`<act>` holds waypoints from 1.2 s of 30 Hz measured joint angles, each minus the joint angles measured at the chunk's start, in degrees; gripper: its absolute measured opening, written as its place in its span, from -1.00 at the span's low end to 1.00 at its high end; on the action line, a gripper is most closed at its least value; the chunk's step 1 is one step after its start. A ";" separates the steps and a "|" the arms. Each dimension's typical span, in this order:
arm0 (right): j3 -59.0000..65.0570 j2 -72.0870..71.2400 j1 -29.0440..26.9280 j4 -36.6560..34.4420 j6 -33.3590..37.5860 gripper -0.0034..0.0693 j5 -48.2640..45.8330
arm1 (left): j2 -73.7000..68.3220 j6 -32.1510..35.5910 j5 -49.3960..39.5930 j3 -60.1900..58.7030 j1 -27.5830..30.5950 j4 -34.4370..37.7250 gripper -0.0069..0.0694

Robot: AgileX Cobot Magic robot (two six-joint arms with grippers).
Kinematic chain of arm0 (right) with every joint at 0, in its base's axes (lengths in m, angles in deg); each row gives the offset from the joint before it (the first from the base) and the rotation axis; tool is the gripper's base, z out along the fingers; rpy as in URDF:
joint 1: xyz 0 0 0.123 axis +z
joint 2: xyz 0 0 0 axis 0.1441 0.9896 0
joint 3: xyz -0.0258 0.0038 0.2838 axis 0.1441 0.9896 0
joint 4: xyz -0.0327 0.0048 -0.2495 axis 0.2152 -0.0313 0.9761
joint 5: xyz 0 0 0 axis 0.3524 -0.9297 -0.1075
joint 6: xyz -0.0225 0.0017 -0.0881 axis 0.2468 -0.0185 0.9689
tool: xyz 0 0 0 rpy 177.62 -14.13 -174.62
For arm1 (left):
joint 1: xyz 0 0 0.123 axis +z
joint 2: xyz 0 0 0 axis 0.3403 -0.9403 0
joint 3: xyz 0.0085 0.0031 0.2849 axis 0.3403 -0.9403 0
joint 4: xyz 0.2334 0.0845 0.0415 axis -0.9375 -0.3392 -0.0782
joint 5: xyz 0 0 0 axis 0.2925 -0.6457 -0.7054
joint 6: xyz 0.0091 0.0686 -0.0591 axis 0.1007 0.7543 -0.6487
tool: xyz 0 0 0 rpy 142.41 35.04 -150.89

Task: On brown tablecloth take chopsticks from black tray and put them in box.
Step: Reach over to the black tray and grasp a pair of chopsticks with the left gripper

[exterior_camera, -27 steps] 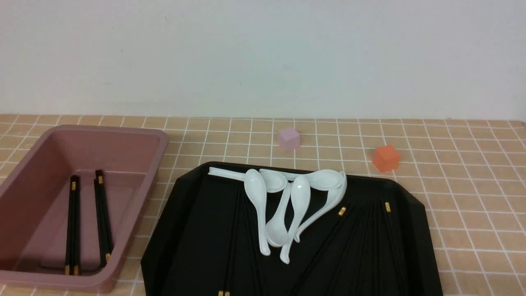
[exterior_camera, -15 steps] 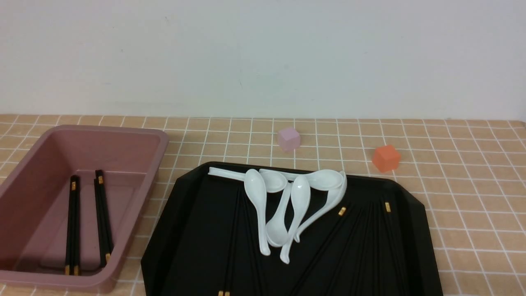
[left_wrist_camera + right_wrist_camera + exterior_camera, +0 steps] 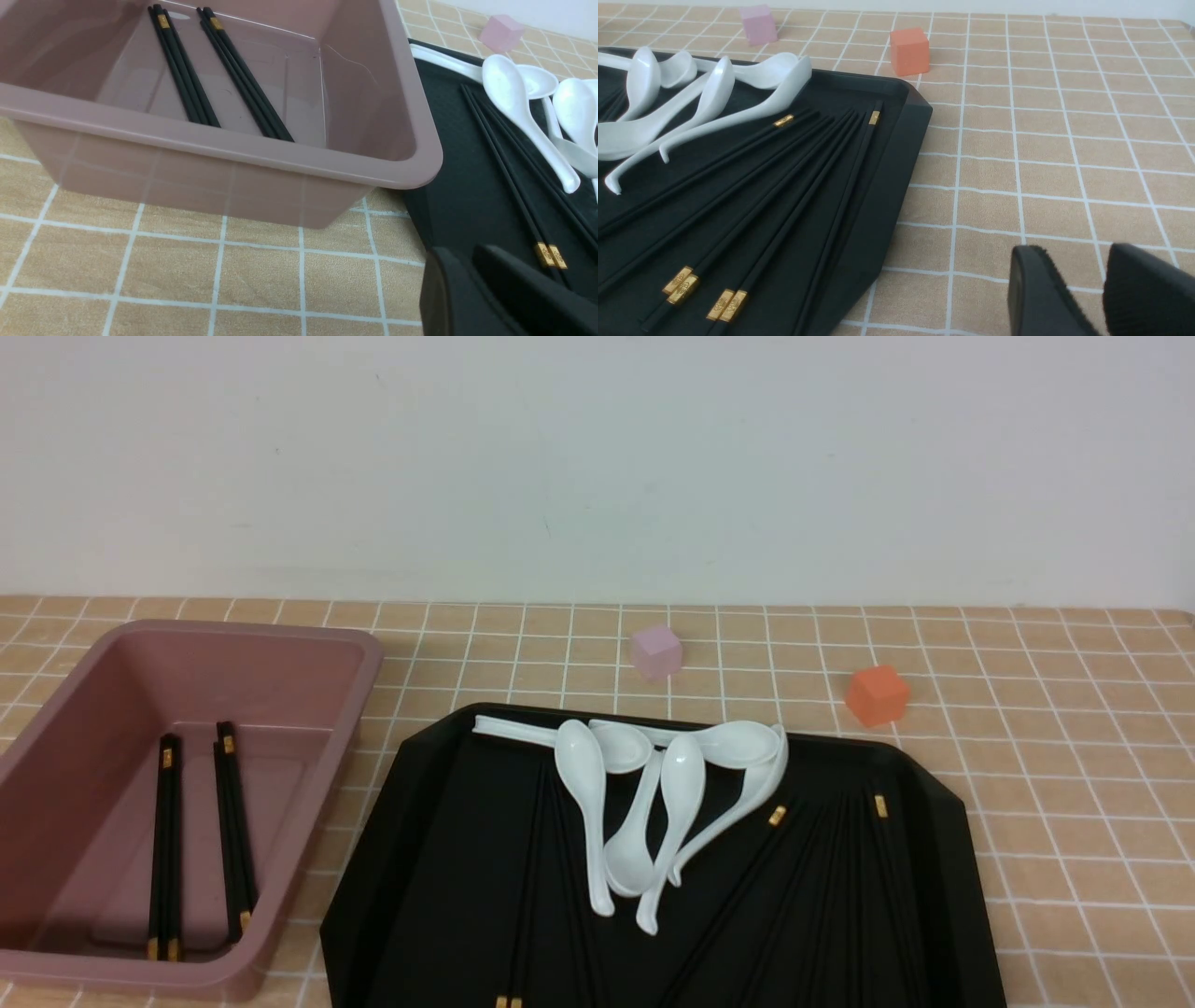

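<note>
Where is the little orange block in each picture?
Front view: small orange cube on the cloth, beyond the glossy black tray's far right corner.
Left wrist view: not in it.
Right wrist view: the cube beyond that tray corner.
Shared landmark: small pink cube.

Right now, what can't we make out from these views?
- Chopsticks count on black tray: front view, black on black, bottom edge cuts them.
- Left gripper opening: left wrist view, frame corner cuts it.
- Boxed chopsticks' near ends: left wrist view, box wall hides them.
</note>
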 joint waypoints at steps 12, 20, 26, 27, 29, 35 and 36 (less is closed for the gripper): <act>0.00 0.00 0.00 0.06 0.00 -0.25 0.00 | 0.00 0.00 0.00 0.00 0.00 0.00 -0.58; 0.00 0.00 0.00 0.01 0.00 -0.25 0.00 | 0.00 -13.56 1.09 0.00 0.00 25.61 -0.57; 0.00 0.00 0.00 0.01 0.00 -0.25 0.00 | 0.00 -22.59 5.50 0.00 0.00 49.32 -0.55; 0.00 0.00 0.00 0.01 0.00 -0.25 0.00 | 0.00 -22.58 6.65 0.00 0.00 50.67 -0.55; 0.00 0.00 0.00 0.01 0.00 -0.25 0.00 | 0.00 -22.53 10.83 0.00 0.00 52.99 -0.55; 0.00 0.00 0.00 0.01 0.00 -0.25 0.00 | -0.12 -16.06 18.45 5.39 0.00 57.61 -0.68; 0.00 0.00 0.00 0.01 0.00 -0.25 0.00 | -0.64 -14.61 17.80 7.40 0.00 57.45 -0.73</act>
